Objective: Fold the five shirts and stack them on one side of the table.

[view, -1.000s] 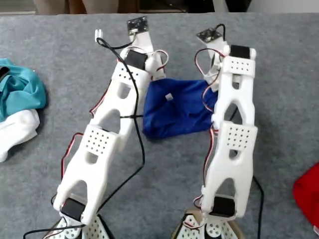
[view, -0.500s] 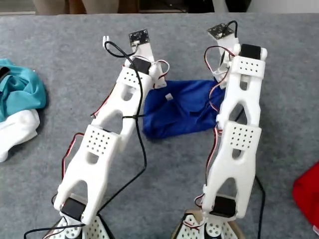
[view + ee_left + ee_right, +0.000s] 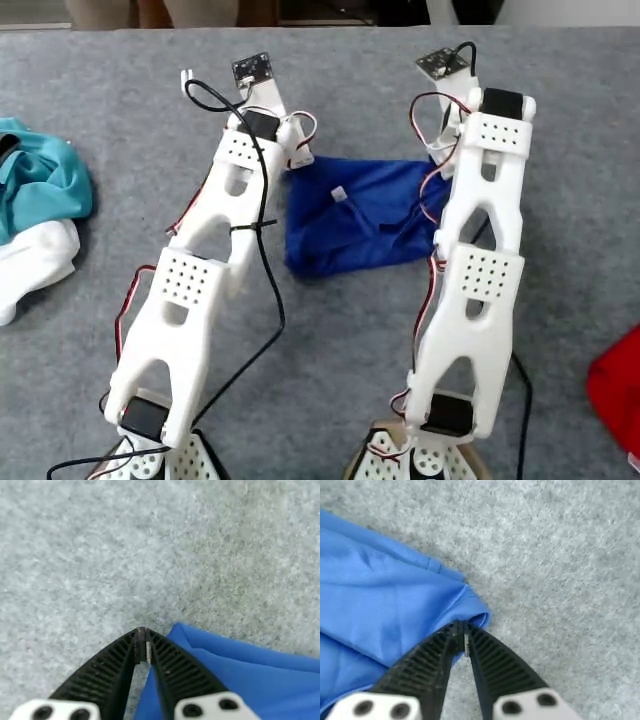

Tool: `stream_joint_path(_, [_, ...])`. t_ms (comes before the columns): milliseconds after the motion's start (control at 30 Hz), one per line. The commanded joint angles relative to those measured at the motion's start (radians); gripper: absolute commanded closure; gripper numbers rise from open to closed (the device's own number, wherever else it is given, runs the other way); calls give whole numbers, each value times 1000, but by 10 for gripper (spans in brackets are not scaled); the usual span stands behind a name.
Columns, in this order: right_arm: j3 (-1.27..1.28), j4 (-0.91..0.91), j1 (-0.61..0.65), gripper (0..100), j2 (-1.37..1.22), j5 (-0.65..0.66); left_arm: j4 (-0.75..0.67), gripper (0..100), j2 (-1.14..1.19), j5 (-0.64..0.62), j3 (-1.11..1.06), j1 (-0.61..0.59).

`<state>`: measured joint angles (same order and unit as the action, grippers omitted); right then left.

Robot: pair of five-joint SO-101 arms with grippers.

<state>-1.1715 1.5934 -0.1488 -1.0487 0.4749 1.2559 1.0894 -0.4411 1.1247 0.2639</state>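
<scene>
**On the grey felt table (image 3: 350,340): early going, nothing stacked**

Between the two white arms, at the middle of the table, lies a royal-blue cloth shirt (image 3: 350,220). It is folded into a small, rough rectangle but still rumpled, with loose creases across it.

At its far corner on the left side sits the left gripper (image 3: 142,632), jaws clenched tip to tip. The cloth's edge lies just beside one jaw, and whether any hem is nipped cannot be told.

At the opposite far corner the right gripper (image 3: 461,627) is clenched too. Its tips rest on the turned-over corner of the royal-blue cloth shirt, which it appears to pinch.

Near the table's left edge a crumpled teal shirt (image 3: 45,180) touches a bunched white shirt (image 3: 30,260), both unfolded. A red garment (image 3: 620,395) pokes in at the right edge, well apart from the rest.

As I judge it, the task is close to its start. One shirt is folded and being straightened at its corners, no stack exists, and the others wait untouched.
</scene>
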Motion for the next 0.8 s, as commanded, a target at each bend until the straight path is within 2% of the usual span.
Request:
stream_joint_path(0, [-105, 52, 2, 993, 51, 2, 34, 981, -88, -3, 51, 0])
stream_joint_path(133, [-274, 170, 2, 993, 87, 2, 176, 981, -116, -6, 218, 6])
stream_joint_path(233, [-375, 193, -1, 993, 97, 0, 238, 981, -122, -6, 308, 12])
stream_joint_path(333, [-354, 195, 1, 990, 150, 29, 279, 981, -124, -8, 388, -35])
stream_joint_path(467, [-119, 196, 10, 990, 329, 61, 315, 981, -124, -8, 549, -172])
stream_joint_path(567, [163, 195, 22, 990, 549, 130, 325, 981, -159, -6, 546, -261])
stream_joint_path(633, [358, 193, 44, 989, 708, 173, 402, 981, -205, 0, 546, -315])
stream_joint_path(700, [539, 186, 71, 973, 854, 209, 486, 980, -237, 40, 545, -371])
stream_joint_path(767, [699, 186, 107, 921, 967, 242, 506, 981, -242, 106, 528, -451])
